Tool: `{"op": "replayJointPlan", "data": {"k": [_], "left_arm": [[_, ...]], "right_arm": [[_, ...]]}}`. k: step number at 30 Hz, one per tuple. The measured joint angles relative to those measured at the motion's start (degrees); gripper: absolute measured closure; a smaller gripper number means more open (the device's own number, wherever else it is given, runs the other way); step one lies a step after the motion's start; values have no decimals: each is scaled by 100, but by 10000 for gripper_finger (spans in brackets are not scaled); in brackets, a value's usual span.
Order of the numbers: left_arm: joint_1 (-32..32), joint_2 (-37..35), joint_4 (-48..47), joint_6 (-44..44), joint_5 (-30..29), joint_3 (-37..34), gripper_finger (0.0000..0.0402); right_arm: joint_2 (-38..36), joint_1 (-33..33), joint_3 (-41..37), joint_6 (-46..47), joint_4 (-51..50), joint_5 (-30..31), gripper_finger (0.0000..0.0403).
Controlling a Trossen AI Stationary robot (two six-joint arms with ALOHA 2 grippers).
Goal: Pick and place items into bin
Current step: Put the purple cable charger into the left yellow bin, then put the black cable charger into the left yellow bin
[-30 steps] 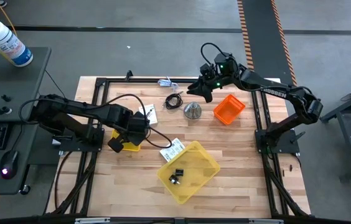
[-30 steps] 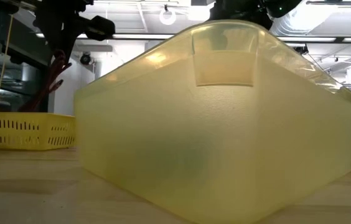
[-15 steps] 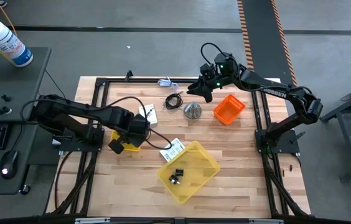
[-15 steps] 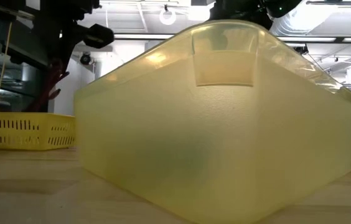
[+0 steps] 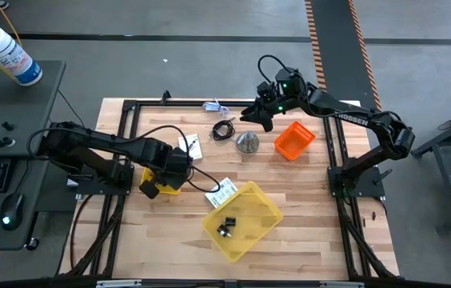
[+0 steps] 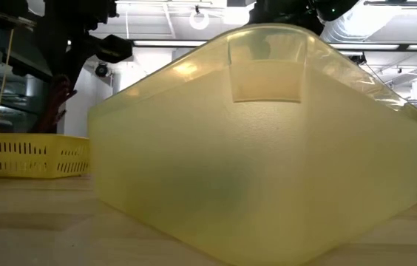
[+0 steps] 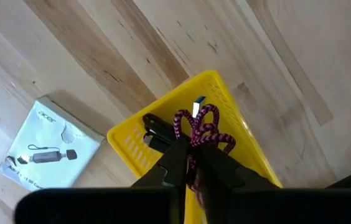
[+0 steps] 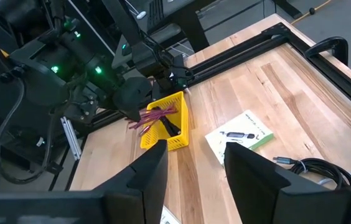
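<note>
My left gripper [image 7: 191, 152] points down over a small yellow basket [image 7: 241, 121] at the table's left and is shut on a purple braided cable [image 7: 205, 127]. The right wrist view shows that gripper [image 8: 135, 96], cable [image 8: 154, 115] and basket [image 8: 174, 134] from afar. My right gripper [image 8: 197, 158] hovers open at the far middle [image 5: 251, 117], with nothing between its fingers. A coiled black cable [image 5: 224, 130] and a white card [image 5: 189, 146] lie flat on the wood. A white label card [image 5: 221, 192] lies by the big yellow bin [image 5: 245, 200], which holds a black clip [image 5: 225, 226]. My left gripper pinches the purple cable's bundled loops [image 7: 195, 140] between its two fingers, from above, pointing down. The loops hang below the fingers over the basket's inside, with a plug end [image 7: 197, 102] sticking out. Whether the cable rests on the basket's floor, I cannot tell.
A silver cone [image 5: 247, 142] and an orange bin [image 5: 293, 140] stand at the far right. A small pale item [image 5: 213, 106] lies near the far edge. A black frame [image 5: 129, 108] borders the wooden top. The big bin [image 6: 268, 148] fills the low view.
My left gripper has sunk a little toward the small yellow basket, carrying the purple cable down with it.
</note>
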Motion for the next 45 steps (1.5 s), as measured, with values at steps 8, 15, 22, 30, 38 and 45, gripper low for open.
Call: {"op": "replayJointPlan", "data": {"k": [8,15,22,30,38,45], "left_arm": [[-2,0,27,-156,-28,0,327],[-2,0,23,-456,-272,0,287],[52,0,166,-1095,-1212,0,280],[993,-62,525,-3829,-1707,2,279],[1600,-355,1968,-4263,-1349,4,279],[2109,-520,3092,-4688,-1241,11,279]], "right_arm": [[0,0,-1,1,0,0,257],[0,0,-1,1,-2,-1,258],[0,0,-1,-34,-51,-2,256],[0,-15,-1,-296,-416,25,260],[32,-15,0,-372,-747,795,261],[362,100,1,81,-654,1679,251]]}}
